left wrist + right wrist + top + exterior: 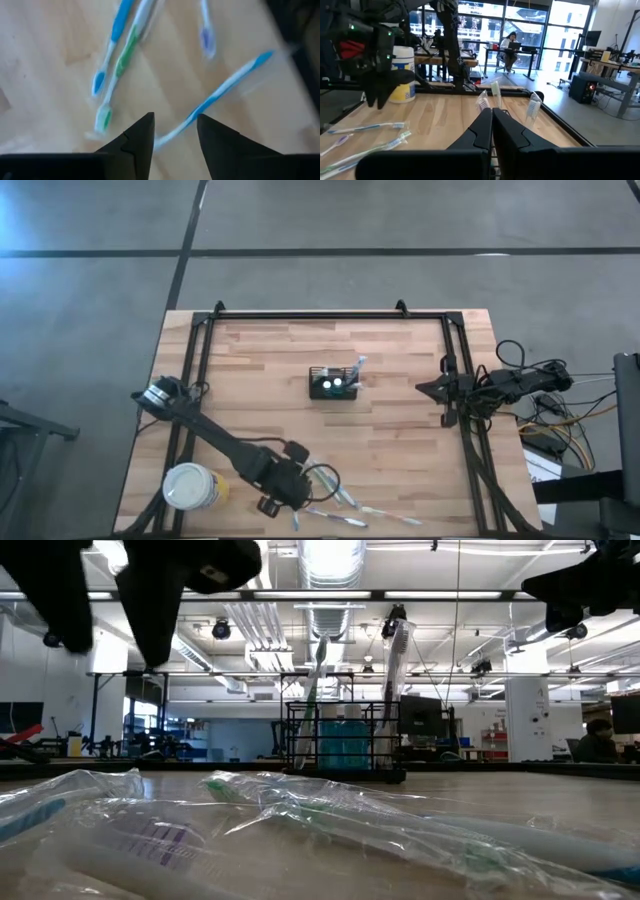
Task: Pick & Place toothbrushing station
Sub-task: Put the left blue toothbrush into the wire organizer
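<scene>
The toothbrushing station [333, 384] is a small black slatted holder standing upright mid-table, with toothbrushes upright in it; it also shows in the low view [345, 745]. Several plastic-wrapped toothbrushes [345, 507] lie flat near the table's near edge. My left gripper [285, 495] hangs open above them, fingers pointing down. In the left wrist view [175, 125] its fingers stand on either side of a blue-and-white toothbrush [220, 92] without touching it. My right gripper [422, 387] is shut and empty at the table's right edge, pointing toward the station [492, 117].
A round yellow cup with a white lid [190, 485] stands at the near left, beside my left arm. A black frame [300, 315] runs along the table's far and side edges. Bare wood lies between the station and the loose toothbrushes.
</scene>
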Robot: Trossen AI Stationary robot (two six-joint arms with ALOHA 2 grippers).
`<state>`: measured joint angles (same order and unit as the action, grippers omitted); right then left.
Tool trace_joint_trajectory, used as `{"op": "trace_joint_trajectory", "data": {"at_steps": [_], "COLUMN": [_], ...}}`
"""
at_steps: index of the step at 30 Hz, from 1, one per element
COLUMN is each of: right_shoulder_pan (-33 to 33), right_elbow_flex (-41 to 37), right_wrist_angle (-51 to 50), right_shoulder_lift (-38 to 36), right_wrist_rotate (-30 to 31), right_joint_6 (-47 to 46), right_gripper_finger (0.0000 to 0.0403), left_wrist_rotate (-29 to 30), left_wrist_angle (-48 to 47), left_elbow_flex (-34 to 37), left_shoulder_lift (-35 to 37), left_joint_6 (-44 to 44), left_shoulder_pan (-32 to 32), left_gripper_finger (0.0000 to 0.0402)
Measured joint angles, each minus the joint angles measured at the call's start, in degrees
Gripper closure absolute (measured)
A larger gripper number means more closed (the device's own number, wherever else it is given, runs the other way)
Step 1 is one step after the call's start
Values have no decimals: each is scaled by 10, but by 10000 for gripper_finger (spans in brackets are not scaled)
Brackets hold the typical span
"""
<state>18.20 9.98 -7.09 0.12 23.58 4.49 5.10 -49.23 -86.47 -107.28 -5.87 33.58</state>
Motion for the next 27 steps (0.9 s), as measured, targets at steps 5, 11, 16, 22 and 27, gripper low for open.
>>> {"op": "trace_joint_trajectory", "data": {"at_steps": [5,11,16,22,27], "right_shoulder_pan": [0,0,0,0,0], "right_elbow_flex": [0,0,0,0,0], "right_wrist_angle": [0,0,0,0,0], "right_shoulder_lift": [0,0,0,1,0], "right_wrist_rotate": [-1,-1,-1,-1,-1], "right_joint_6": [-8,-25,-26,-43,-45], "right_gripper_finger": [394,394,394,394,394], "left_wrist_rotate": [2,12,10,8,6], "left_wrist_angle": [-59,-65,-65,-60,-54], "left_elbow_flex": [-21,-22,-22,-20,-20], "left_shoulder_lift": [-40,-64,-86,-105,-118], "left_joint_6": [88,187,251,296,309], "left_shoulder_pan": [2,3,3,3,3], "left_gripper_finger": [222,215,225,238,256]}}
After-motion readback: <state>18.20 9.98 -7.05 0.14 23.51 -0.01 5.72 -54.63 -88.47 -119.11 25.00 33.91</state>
